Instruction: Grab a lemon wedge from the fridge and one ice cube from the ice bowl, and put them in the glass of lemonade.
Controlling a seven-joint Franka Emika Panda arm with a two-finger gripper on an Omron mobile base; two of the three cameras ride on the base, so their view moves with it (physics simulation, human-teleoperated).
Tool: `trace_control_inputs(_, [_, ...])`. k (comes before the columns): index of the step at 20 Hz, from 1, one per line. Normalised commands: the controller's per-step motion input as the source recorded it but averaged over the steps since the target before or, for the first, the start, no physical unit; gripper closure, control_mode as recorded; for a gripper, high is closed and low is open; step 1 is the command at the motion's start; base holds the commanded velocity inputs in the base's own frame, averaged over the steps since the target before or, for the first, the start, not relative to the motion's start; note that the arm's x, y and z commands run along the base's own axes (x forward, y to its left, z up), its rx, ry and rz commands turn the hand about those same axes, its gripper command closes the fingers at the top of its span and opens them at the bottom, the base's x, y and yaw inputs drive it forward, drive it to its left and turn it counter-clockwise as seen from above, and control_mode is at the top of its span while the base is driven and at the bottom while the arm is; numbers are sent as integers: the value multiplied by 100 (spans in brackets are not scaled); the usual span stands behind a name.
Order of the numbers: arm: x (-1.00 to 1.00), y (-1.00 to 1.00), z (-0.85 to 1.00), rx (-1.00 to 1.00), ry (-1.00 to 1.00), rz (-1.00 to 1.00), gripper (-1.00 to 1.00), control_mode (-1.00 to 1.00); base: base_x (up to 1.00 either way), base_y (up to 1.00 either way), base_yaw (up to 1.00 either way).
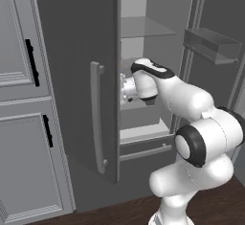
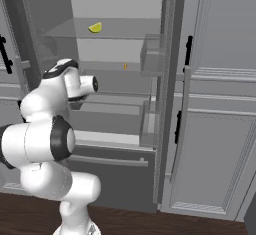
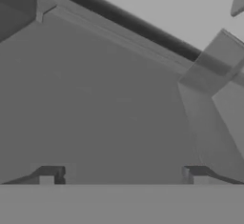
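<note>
The fridge point(image 1: 72, 51) stands with its right door swung open and its left door partly open. A tiny yellow lemon wedge point(image 2: 95, 27) lies on the upper glass shelf point(image 2: 125, 29). My arm reaches into the fridge at a lower shelf, the wrist point(image 1: 128, 88) just past the edge of the left door and well below the wedge. My gripper point(image 3: 121, 175) is open with nothing between its fingertips point(image 3: 47, 174), facing the grey inner side of the left door. The glass of lemonade and the ice bowl are out of view.
Door bins point(image 2: 150, 54) hang on the open door to the right of the arm. A tiny orange speck point(image 2: 125, 66) sits on a middle shelf. The bottom drawer bar point(image 1: 146, 153) lies below. Pale panelled cabinets point(image 1: 19, 75) point(image 2: 220, 79) flank the fridge.
</note>
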Motion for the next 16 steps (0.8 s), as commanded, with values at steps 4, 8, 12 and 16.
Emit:
trace_control_inputs(4, [-86, 78, 2, 2, -1, 11, -100, -100, 0, 0, 0])
trace_control_inputs(8, [-94, 97, 24, -2, 0, 10, -100, -100, 0, 0, 0])
trace_control_inputs(12, [-74, 100, 16, -4, -2, 3, -100, -100, 0, 0, 0])
trace_control_inputs(16, [-50, 99, 12, -5, -9, 0, -100, -100, 0, 0, 0])
